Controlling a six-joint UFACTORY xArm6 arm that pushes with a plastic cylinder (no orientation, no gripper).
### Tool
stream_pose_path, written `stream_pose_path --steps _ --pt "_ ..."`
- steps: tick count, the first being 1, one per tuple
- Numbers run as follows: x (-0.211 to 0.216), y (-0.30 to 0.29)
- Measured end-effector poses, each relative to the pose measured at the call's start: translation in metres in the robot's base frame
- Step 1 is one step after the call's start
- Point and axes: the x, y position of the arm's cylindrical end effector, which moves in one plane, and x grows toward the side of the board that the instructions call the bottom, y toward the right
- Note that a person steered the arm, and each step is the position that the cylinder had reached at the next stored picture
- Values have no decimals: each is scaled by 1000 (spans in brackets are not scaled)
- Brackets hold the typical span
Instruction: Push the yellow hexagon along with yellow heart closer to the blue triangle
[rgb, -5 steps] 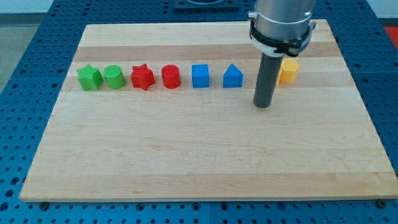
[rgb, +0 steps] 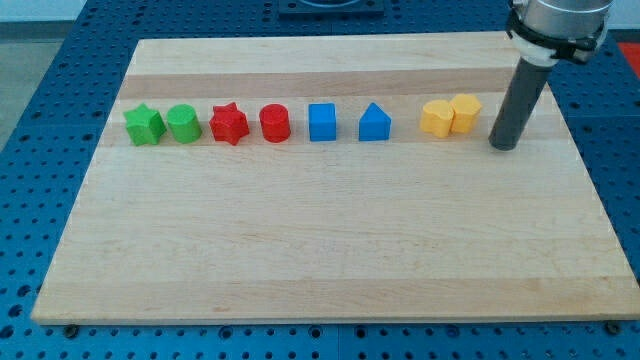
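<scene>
The blue triangle (rgb: 374, 123) stands in the row of blocks near the view's top. To its right, after a gap, two yellow blocks touch each other: the left one (rgb: 436, 118) looks like the heart, the right one (rgb: 465, 111) like the hexagon. My tip (rgb: 504, 146) rests on the board just right of and slightly below the yellow hexagon, a small gap apart from it. Nothing hides the blocks.
Left of the triangle, the row holds a blue cube (rgb: 322, 122), a red cylinder (rgb: 274, 123), a red star (rgb: 229, 125), a green cylinder (rgb: 183, 124) and a green star (rgb: 144, 125). The wooden board's right edge (rgb: 590, 180) is near my tip.
My rod has moved from left of the yellow blocks to their right. Both yellow blocks, one hidden before, now show fully.
</scene>
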Motion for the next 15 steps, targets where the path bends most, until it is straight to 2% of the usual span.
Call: stream_pose_path --steps 3,7,10,15 --pt "-46 15" --pt "-47 -12" --pt "-31 -31" --pt "-19 -38"
